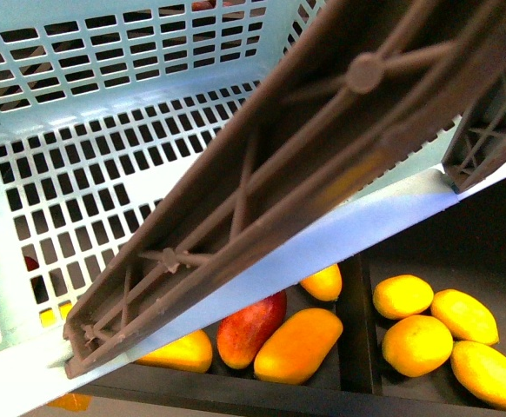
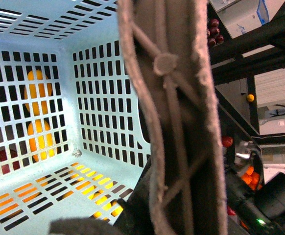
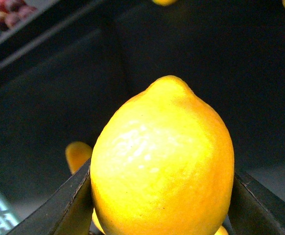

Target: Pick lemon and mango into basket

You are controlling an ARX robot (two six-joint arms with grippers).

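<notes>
Dark red mango (image 1: 251,330) lying left of black bin divider (image 1: 355,326).

Black metal shelving (image 2: 260,36), dark divided tray (image 1: 355,347)

- We count one basket (image 1: 27,200), with one brown handle (image 1: 322,156) across it.
- One dark red mango (image 1: 251,328) lies in the left compartment below.
- Beside it we count three orange-yellow mangoes (image 1: 298,345) (image 1: 179,352) (image 1: 322,282), two of them partly hidden by the basket.
- In the right compartment we count four yellow oval fruits (image 1: 417,345), plus a sliver of a fifth at the picture's edge.
- The right wrist view shows one lemon (image 3: 162,161) up close.
- Through the basket's slots we see two orange fruits (image 2: 37,88) in the left wrist view.
- We cannot count the small dark red fruits (image 3: 5,10).
</notes>
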